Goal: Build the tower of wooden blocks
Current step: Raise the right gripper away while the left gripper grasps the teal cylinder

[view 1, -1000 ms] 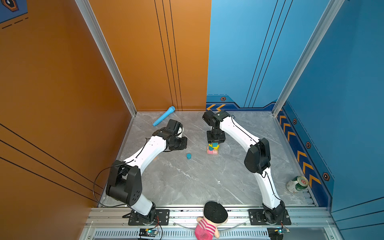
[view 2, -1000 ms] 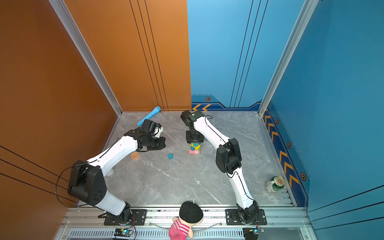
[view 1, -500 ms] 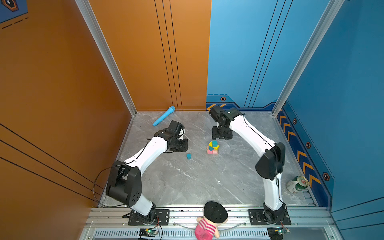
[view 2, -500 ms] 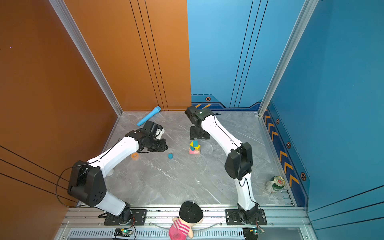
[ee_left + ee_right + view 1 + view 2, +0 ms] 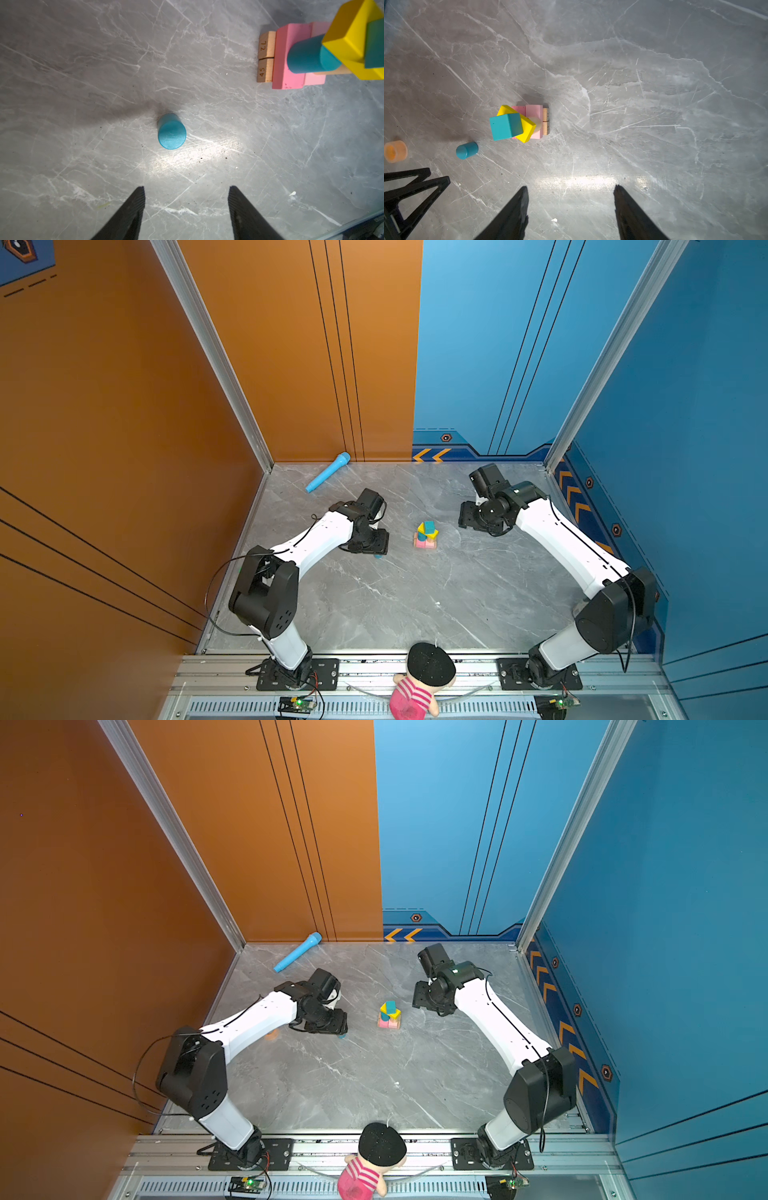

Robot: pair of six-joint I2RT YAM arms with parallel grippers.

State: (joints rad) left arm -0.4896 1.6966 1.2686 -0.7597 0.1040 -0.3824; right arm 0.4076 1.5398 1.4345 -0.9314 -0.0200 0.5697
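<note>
1. Long light-blue toy microphone point(image 5: 328, 472): lies flat on the grey marble-patterned surface point(image 5: 395, 605) against the back wall. It is well beyond the left end effector and apart from it.
2. Small translucent orange cup-shaped piece point(image 5: 395, 151): stands on the surface near the left end effector, on the side away from the tower. In a top view only a sliver point(image 5: 271, 1036) shows under the left arm.
3. Left end effector point(image 5: 186, 188): jaws spread wide with nothing between them. It points down at the surface.
4. Short blue wooden cylinder point(image 5: 172, 133): stands on end on the surface, just ahead of the left end effector's fingertips and roughly in line with the gap. Nothing touches it. In both top views only its edge point(image 5: 377, 556) shows past the end effector.
5. Small multicoloured wood block tower point(image 5: 426, 533): stands between the two end effectors, apart from both.
   - Foot: two tan wooden blocks point(image 5: 266, 56) with printed numbers lie against pink wooden bars point(image 5: 288, 60).
   - Middle: a blue cylinder point(image 5: 307, 56) and a tan cylinder point(image 5: 536, 123) carry a yellow bar point(image 5: 349, 37).
   - Top: a teal cube point(image 5: 505, 126) sits askew to the yellow bar.
6. Right end effector point(image 5: 570, 187): jaws spread wide and empty. The tower lies ahead of its fingertips, offset toward the left end effector.
</note>
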